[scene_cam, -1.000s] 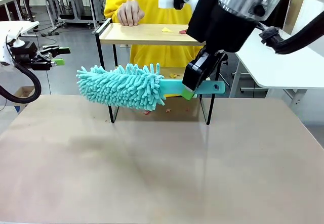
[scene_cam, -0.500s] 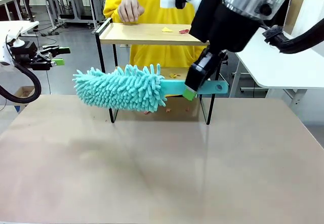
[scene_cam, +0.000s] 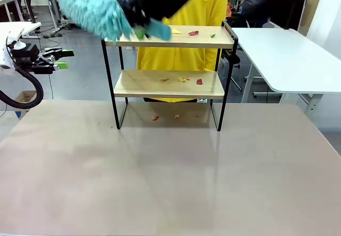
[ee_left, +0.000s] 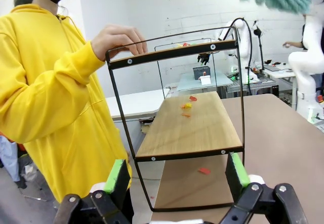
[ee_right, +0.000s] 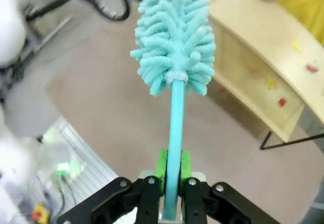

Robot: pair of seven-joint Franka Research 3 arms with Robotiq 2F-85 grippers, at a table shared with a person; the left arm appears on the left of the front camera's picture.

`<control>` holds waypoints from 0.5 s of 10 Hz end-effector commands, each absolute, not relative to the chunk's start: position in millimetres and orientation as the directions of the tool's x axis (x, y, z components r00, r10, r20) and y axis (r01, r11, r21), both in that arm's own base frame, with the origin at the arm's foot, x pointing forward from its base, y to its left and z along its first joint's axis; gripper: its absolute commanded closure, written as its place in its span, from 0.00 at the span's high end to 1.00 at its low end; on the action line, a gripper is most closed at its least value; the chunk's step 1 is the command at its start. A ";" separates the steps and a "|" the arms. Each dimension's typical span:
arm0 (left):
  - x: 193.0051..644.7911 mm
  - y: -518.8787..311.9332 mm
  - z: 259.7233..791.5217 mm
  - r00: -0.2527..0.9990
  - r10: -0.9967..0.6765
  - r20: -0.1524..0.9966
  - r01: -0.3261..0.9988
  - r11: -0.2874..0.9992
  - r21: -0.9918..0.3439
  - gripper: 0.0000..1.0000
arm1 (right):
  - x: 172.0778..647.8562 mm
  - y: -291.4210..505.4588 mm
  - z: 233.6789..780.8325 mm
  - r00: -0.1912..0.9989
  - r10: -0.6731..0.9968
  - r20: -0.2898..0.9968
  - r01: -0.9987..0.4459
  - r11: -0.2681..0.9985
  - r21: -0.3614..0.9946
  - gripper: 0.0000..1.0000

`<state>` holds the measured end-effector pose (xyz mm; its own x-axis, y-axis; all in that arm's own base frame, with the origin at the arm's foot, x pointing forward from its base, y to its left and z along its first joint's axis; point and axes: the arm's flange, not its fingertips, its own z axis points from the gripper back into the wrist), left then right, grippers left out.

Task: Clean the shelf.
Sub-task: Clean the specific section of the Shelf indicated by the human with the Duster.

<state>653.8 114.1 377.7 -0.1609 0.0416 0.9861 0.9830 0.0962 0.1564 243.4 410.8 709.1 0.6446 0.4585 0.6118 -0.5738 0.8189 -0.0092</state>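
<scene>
Rt gripper [ee_right: 172,171] clamped on duster [ee_right: 174,47] handle; head above left end of shelf [scene_cam: 138,84] top board. Shelf at table [scene_cam: 170,182] far edge. Lt gripper [ee_left: 174,176] open. Step, likely: top-board sweep. Next: lower head, brush scraps [scene_cam: 193,33] off.

White side table [scene_cam: 287,60], yellow hoodie [ee_left: 45,97]

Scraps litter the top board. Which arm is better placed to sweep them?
Right. The right claw is shut on the duster by the shelf's top board; the left claw is open, empty.
</scene>
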 end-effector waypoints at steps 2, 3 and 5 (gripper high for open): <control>652.6 114.1 380.2 -0.165 0.040 0.986 0.983 0.094 0.160 1.00 | 291.9 496.2 734.6 0.683 0.219 0.696 -0.294 0.956 -0.012 0.13; 652.6 114.1 380.2 -0.165 0.040 0.986 0.983 0.094 0.160 1.00 | 307.0 520.5 742.6 0.690 0.145 0.709 -0.219 0.976 0.013 0.13; 652.6 114.1 380.2 -0.165 0.040 0.986 0.983 0.094 0.160 1.00 | 332.5 553.1 746.0 0.703 0.092 0.705 -0.150 0.988 0.020 0.13</control>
<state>653.9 114.3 376.9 -0.1600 0.0417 0.9862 0.9831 0.0964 0.1554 312.9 485.6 726.7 0.6842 0.0973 0.7228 -0.1932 0.9798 0.0510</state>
